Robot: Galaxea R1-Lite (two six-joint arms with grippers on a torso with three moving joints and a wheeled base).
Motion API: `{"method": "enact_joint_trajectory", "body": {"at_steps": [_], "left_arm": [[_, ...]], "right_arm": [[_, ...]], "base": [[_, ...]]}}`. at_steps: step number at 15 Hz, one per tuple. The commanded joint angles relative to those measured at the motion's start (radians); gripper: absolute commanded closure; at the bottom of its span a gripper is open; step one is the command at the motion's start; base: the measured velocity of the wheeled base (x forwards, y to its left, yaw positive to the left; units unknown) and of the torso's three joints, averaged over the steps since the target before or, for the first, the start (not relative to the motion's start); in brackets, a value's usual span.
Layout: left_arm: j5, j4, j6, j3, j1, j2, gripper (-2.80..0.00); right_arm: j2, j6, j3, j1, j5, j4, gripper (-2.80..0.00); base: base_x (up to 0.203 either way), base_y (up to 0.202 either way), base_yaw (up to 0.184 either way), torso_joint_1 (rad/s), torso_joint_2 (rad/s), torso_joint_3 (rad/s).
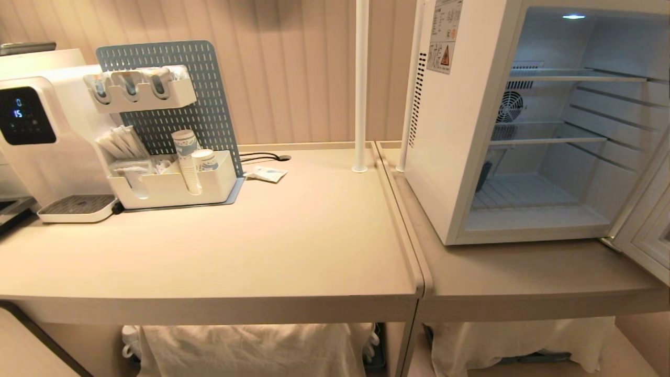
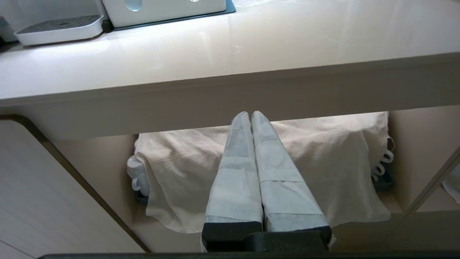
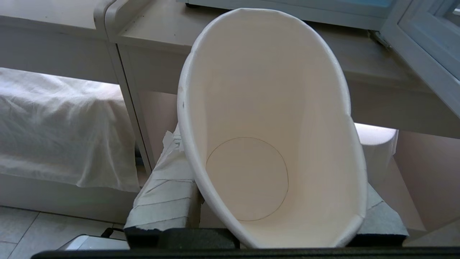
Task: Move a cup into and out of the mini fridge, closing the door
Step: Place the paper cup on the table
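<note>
while my right pincer (image 3: 266,201) clamps the cup (image 3: 266,118) between its two taped fingers (image 3: 165,194), the cup's rim is squeezed into an oval and its bare white inside faces my wrist camera, the round bottom showing deep within. pincer and cup hang in front of the counter edge (image 3: 244,77), below the tabletop, and neither shows in my head view. at about 1 o'clock from the cup in that wrist view lies the door (image 3: 424,46) of the fridge, swung open with its pale frame running off the edge.

from my head, the mini fridge (image 1: 534,125) stands at 2 o'clock on the right-hand table (image 1: 523,272), lit inside, its glass shelves (image 1: 549,140) bare and the round fan (image 1: 509,107) on the back wall; the open door (image 1: 646,230) sits at 4 o'clock of it.

my left pincer (image 2: 250,114) is pressed shut on nothing, fingers together, pointing under the left table toward a cloth-covered bundle (image 2: 323,162).

at 10 o'clock on the left table are a white organiser (image 1: 172,186) with stacked cups (image 1: 187,157) before a pegboard (image 1: 172,94), and a water dispenser (image 1: 42,136) beside it.
</note>
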Motion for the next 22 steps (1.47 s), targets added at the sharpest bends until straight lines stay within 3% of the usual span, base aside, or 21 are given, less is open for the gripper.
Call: {"method": "enact_joint_trajectory", "body": {"at_steps": [1,7,22], "left_arm": [[-0.001,0.000,0.008,0.001,0.000,0.000,0.00],[0.013,-0.006,-0.096,0.001,0.000,0.001,0.00],[0.010,-0.007,-0.092,0.001,0.000,0.001,0.00]], "right_arm": [[0.002,-0.002,0.000,0.000,0.001,0.002,0.00],[0.002,0.000,0.000,0.001,0.003,0.001,0.00],[0.002,0.001,0.000,0.000,0.003,0.001,0.00]], "base": [[0.000,0.000,0.000,0.000,0.00,0.000],[0.000,0.064,-0.001,0.001,0.00,0.001],[0.000,0.190,0.000,0.003,0.00,0.002]]}}
